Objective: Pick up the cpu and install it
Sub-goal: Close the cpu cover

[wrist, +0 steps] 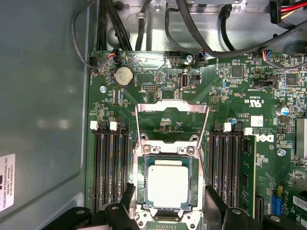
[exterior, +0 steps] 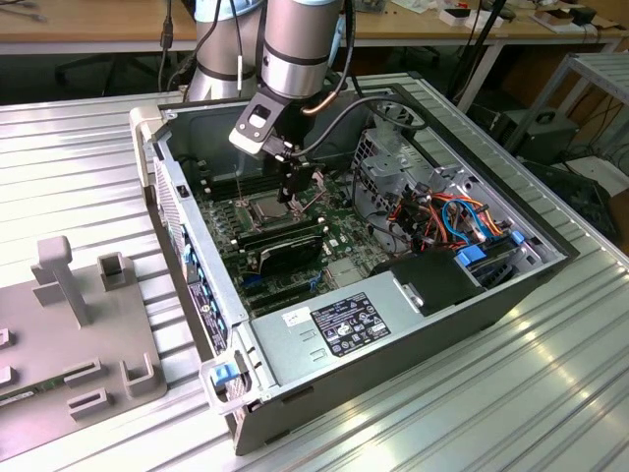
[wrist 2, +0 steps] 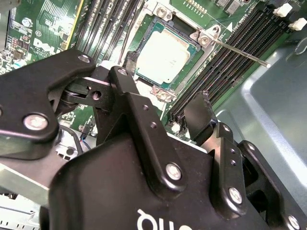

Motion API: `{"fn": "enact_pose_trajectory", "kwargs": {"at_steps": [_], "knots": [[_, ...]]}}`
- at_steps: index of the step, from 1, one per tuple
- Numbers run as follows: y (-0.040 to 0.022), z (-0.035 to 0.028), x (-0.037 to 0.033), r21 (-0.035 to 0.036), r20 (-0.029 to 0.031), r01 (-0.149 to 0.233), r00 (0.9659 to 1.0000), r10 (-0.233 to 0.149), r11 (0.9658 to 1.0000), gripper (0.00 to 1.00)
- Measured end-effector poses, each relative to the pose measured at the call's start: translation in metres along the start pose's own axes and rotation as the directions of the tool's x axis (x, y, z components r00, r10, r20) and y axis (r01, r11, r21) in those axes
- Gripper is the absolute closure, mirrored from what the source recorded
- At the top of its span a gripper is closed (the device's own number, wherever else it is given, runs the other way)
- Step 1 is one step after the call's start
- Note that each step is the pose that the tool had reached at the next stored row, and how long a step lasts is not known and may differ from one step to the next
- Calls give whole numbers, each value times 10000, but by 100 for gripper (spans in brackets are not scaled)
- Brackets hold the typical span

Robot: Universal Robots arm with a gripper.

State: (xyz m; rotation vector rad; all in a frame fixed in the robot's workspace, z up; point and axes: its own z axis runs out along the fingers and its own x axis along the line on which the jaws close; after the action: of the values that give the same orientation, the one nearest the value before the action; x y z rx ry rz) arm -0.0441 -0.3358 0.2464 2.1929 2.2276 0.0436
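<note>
The cpu point(wrist: 170, 184), a small square chip with a dull silver top, lies flat in the motherboard's socket point(wrist: 141, 191) in both wrist views, cpu point(wrist 2: 165, 53). The socket's hinged metal frame point(wrist: 172, 109) stands swung open beyond it, and its thin lever point(wrist 2: 240, 51) sticks out to the side. My gripper point(wrist: 170, 195) hangs just above the chip, open, with one black fingertip point(wrist: 128, 190) on each side and a gap between each and the chip. In the exterior view the gripper point(exterior: 293, 202) reaches down into the open computer case point(exterior: 197, 246).
Black memory slots point(wrist: 109, 167) flank the socket on both sides. Cables point(exterior: 442, 211) and a drive cage fill the case on the exterior view's right, with the power supply point(exterior: 339, 324) at the front. A grey fixture point(exterior: 79, 324) lies outside the case on the left.
</note>
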Motion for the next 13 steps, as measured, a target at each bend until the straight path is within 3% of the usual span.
{"fn": "enact_pose_trajectory", "kwargs": {"at_steps": [7,8,9,13], "knots": [[0,-2,0,0,1,0,10000,0,10000,34],[0,-4,0,0,0,0,10000,0,10000,65],[0,-5,0,0,0,0,10000,0,10000,89],[0,-6,0,0,0,0,10000,0,10000,89]]}}
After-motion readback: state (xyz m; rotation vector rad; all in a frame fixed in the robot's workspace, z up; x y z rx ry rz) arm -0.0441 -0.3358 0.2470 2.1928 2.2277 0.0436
